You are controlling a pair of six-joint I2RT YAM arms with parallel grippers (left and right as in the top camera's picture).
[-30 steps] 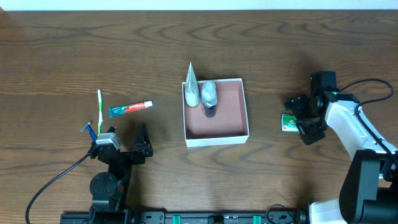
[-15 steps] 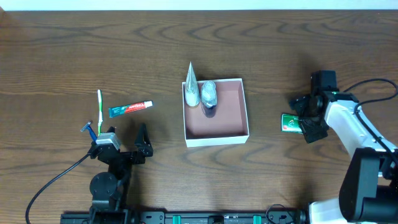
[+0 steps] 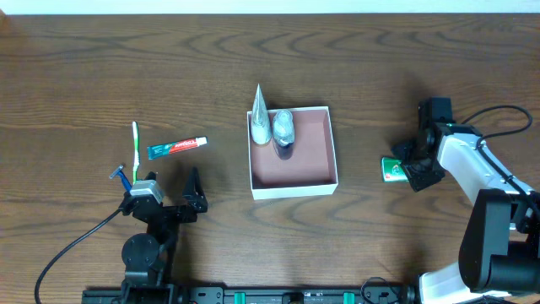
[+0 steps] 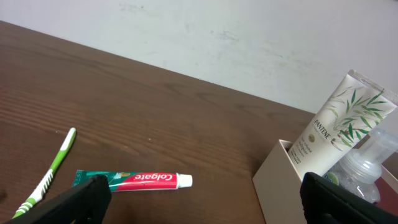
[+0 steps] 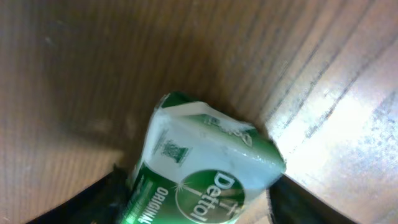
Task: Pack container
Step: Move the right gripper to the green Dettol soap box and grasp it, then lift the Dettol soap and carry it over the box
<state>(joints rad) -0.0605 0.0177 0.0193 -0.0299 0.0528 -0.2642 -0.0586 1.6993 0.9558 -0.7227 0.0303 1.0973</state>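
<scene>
At the far left, a green-and-white plastic toothbrush (image 3: 135, 142) and a blue razor (image 3: 121, 176) are lying on the dark wooden table (image 3: 76, 76), with a red-and-green toothpaste tube (image 3: 178, 147) just to their right. The left gripper (image 4: 208, 198) is hanging near these items with its jaws spread wide, holding nothing.

At the centre, the container (image 3: 295, 190), a shallow square cardboard box with white walls, is sitting flat. A white Pantene tube (image 3: 260, 114) and a clear pump bottle (image 3: 283, 128) are occupying its far-left corner.

To the right, a small green-and-white Dettol soap packet (image 3: 391, 169) is lying on the table, well apart from the box. The right gripper (image 3: 409, 166) is straddling it, one finger on each side. Whether the fingers are pressing on it cannot be determined.

The step in hand appears to be pickup of the packet. The next move calls for a firm pinch, a lift, and carriage leftward to the bare floor of the box.
</scene>
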